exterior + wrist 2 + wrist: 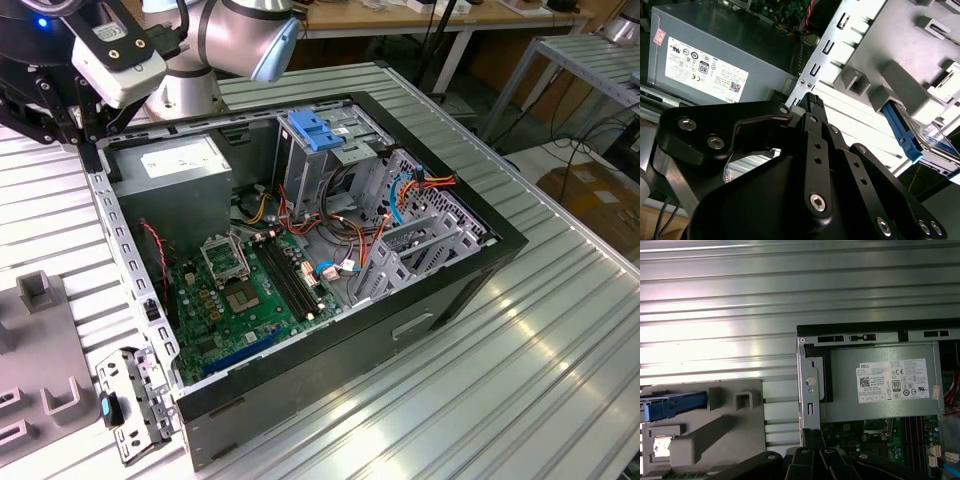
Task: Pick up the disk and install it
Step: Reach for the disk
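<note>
A: Support surface?
B: Ribbed aluminium table (560, 340), slats running its whole length.
A: What lies directly on it?
B: Open black computer case (300, 378), lying on its side, mid-table. Grey fixture plate (50, 345) near it, toward the exterior view's left. Loose metal bracket (135, 400) at the case's near corner; contact with the case cannot be told.

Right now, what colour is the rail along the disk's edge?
Blue. The rail on the disk shows best in the second wrist view.
</note>
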Controlling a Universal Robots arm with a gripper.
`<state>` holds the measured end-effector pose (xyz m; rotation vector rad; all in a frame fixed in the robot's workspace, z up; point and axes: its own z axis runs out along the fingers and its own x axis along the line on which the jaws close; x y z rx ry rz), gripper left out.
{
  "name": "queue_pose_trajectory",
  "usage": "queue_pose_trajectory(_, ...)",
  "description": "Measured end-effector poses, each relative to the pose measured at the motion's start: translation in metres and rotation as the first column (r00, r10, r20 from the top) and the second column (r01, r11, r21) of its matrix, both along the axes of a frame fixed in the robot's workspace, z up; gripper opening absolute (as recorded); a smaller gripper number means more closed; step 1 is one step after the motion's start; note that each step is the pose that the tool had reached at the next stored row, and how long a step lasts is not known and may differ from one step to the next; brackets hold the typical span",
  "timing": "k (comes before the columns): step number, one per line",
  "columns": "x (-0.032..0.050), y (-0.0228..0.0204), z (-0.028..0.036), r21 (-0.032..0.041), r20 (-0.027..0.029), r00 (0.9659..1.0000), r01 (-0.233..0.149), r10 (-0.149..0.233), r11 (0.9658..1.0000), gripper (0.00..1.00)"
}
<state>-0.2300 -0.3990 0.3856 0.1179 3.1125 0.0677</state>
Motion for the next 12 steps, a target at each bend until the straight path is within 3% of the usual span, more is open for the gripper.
queue_pose_trajectory(12, -0.0067, 0.0007, -0.0002, 0.0000, -0.0001, 1.0000, 0.000, 0.000, 1.0000, 0.11)
